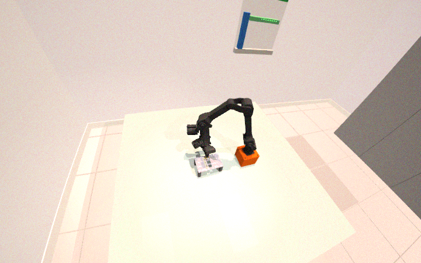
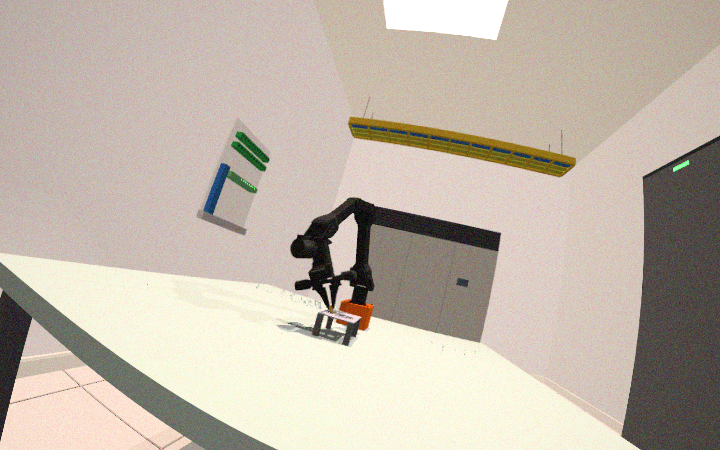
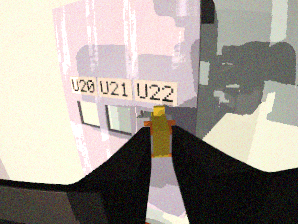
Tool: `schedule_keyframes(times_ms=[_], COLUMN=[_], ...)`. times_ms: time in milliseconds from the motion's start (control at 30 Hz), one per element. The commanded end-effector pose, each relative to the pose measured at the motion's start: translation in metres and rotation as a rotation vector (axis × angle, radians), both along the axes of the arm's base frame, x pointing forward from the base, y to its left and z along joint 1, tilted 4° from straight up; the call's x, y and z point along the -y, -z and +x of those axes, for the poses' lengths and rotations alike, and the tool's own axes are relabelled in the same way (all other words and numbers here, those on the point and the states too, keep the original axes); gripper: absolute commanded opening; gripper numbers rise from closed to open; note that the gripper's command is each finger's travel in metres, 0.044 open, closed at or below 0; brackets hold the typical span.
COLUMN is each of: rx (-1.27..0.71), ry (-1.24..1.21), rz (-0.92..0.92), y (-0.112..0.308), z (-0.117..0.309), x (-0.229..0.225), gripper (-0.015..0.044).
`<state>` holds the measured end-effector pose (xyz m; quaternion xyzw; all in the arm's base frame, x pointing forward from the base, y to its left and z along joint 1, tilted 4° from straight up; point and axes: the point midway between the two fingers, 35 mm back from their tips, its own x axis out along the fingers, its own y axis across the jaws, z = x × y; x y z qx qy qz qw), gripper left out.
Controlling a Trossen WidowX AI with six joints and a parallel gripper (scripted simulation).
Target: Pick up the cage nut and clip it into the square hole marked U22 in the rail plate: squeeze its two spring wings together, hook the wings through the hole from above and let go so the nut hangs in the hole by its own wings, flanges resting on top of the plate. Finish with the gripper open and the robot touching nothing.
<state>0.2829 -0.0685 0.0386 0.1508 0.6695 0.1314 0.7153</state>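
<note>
The pale pink rail plate [image 1: 216,160] [image 3: 175,30] stands on short dark legs on the table. My gripper [image 2: 330,309] [image 3: 160,133] points down over the plate, shut on the brass-coloured cage nut [image 3: 160,137]. The nut sits between the fingertips with small orange parts sticking out on both sides. In the wrist view it lies just below the U22 label [image 3: 155,92] and covers most of the hole there. Whether the nut touches the plate or reaches into the hole cannot be told. The holes at U20 [image 3: 90,114] and U21 [image 3: 119,119] show open to its left.
The orange base block [image 1: 247,158] [image 2: 366,316] of the arm stands beside the plate, to its right in the top view. The plate's right edge is close to the nut in the wrist view. A wall board [image 1: 259,35] hangs behind the table.
</note>
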Motion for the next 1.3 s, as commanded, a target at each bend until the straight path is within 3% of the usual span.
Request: schedule_keyframes(times_ms=[0,1267], rx=[0.002,0.000], ry=[0.002,0.003], rz=[-0.009,-0.026], y=[-0.0010,-0.0014], z=[-0.0001,-0.0014], x=[0.0008,0.0017], gripper=[0.0028,0.0028])
